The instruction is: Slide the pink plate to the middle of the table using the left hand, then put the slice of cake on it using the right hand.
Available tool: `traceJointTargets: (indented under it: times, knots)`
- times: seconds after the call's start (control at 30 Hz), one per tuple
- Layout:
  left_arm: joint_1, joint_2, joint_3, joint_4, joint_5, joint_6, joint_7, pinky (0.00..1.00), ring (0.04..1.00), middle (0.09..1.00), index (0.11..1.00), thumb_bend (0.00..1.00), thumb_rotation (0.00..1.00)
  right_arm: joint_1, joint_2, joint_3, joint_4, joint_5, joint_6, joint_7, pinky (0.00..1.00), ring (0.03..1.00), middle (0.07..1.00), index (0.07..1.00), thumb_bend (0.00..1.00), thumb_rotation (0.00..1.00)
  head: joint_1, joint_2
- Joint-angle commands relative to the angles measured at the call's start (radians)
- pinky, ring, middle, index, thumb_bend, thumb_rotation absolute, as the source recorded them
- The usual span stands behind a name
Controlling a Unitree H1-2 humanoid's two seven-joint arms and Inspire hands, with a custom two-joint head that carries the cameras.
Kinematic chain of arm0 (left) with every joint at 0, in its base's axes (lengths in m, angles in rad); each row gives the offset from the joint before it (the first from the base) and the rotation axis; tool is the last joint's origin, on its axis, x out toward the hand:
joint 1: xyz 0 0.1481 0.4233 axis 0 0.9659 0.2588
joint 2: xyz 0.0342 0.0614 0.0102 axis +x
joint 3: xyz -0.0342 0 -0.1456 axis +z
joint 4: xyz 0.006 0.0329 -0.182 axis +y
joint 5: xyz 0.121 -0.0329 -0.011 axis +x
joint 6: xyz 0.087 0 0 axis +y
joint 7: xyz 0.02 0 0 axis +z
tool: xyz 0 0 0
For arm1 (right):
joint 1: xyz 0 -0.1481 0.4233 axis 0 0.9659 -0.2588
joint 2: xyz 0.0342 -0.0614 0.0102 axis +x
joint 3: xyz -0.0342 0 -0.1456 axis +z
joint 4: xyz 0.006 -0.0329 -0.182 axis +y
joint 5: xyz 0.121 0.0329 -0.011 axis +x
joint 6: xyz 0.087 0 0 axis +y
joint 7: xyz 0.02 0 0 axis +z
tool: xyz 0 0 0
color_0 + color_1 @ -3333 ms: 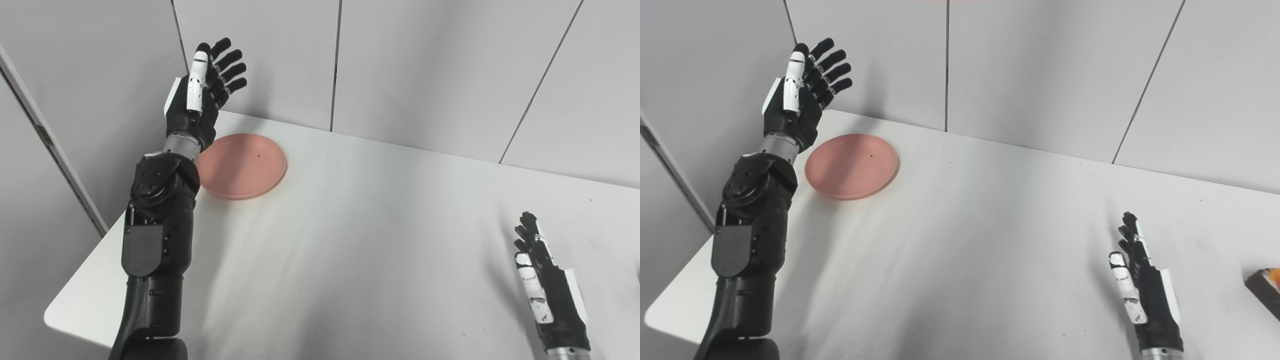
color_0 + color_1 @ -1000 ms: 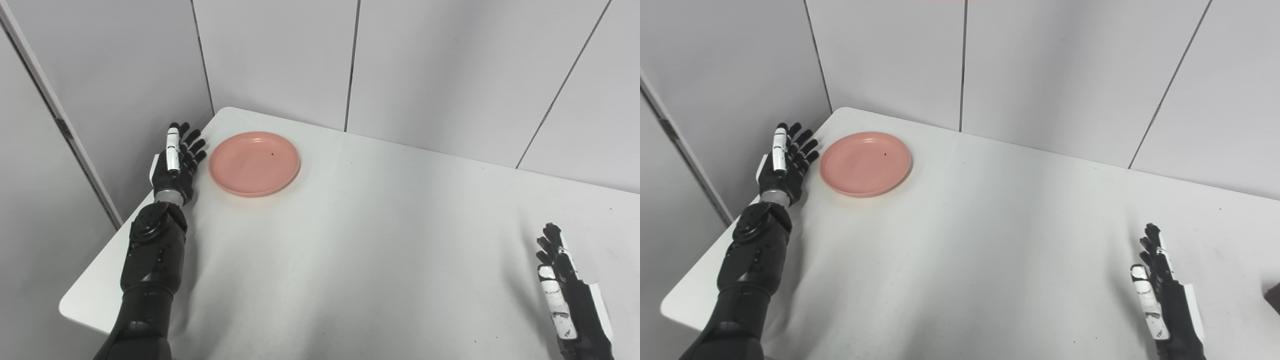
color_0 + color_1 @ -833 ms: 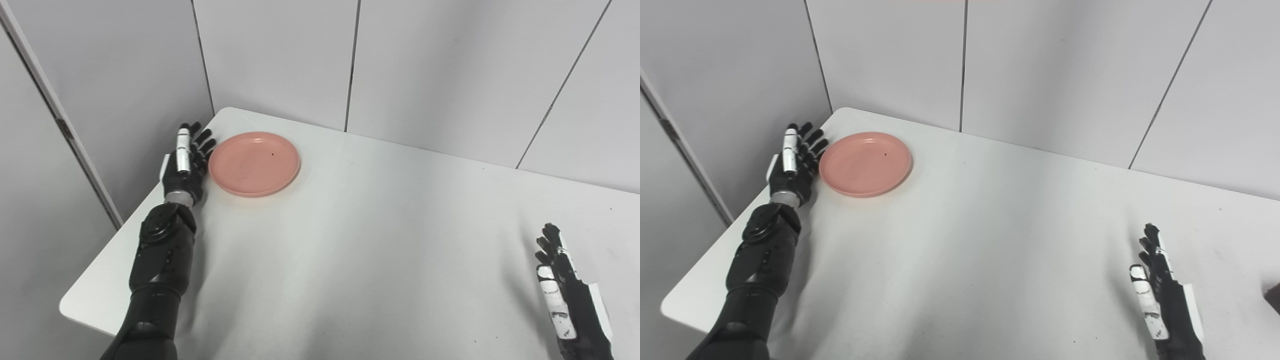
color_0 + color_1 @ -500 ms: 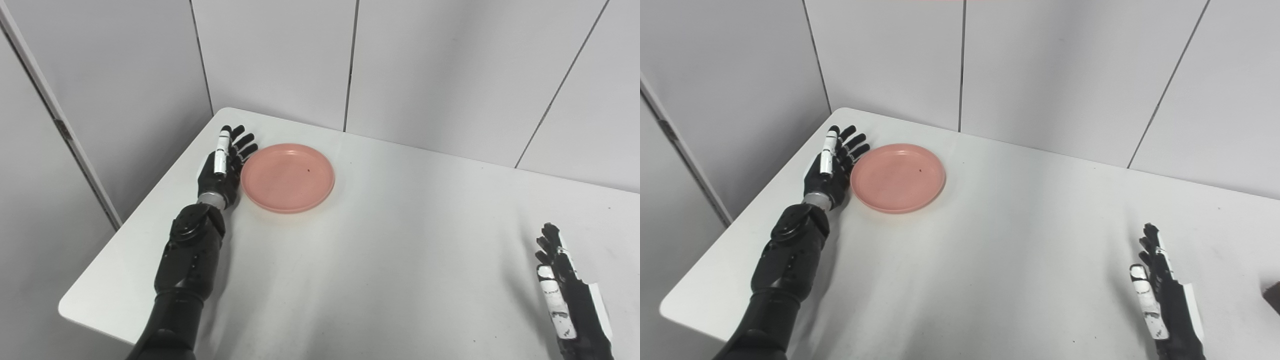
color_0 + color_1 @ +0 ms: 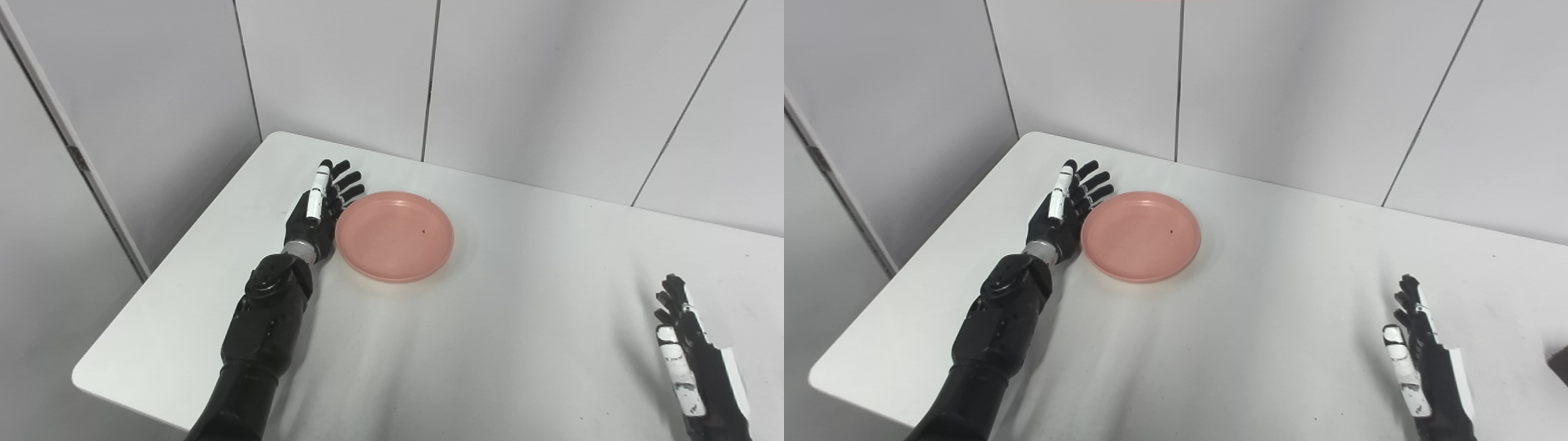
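Observation:
The pink plate (image 5: 395,236) lies flat on the white table (image 5: 490,343), left of the middle. My left hand (image 5: 318,208) is open, set on edge, with its palm side against the plate's left rim. It also shows in the right eye view (image 5: 1062,211). My right hand (image 5: 1424,361) is open and empty near the front right of the table. A dark corner of the cake slice (image 5: 1559,361) shows at the right edge of the right eye view; the rest is cut off.
Grey wall panels (image 5: 520,79) stand right behind the table's far edge and along its left side. The table's left front corner (image 5: 82,383) is rounded.
My left hand came down beside the plate, touched its left rim and has pushed it to the right and a little nearer. My right hand has stayed still.

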State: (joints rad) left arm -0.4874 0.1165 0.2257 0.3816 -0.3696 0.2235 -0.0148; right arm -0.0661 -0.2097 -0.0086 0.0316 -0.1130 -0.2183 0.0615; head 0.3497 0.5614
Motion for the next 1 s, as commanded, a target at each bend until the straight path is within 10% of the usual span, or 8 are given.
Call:
traceJointTargets:
  times: [0.0, 0.97]
  knots:
    - [-0.007, -0.021, -0.021, -0.011, -0.001, 0.034, -0.022, 0.81, 0.833, 0.845, 0.845, 0.43, 1.0, 0.052, 0.019, 0.006, 0.027, -0.009, 0.004, -0.016, 0.92, 0.941, 0.962, 0.959, 0.42, 1.0, -0.028, 0.012]
    - [0.082, -0.166, -0.145, -0.11, -0.028, 0.154, -0.139, 0.83, 0.848, 0.857, 0.842, 0.4, 1.0, 0.04, 0.128, 0.065, -0.025, -0.151, 0.067, -0.098, 0.88, 0.927, 0.949, 0.945, 0.38, 1.0, -0.363, 0.073]
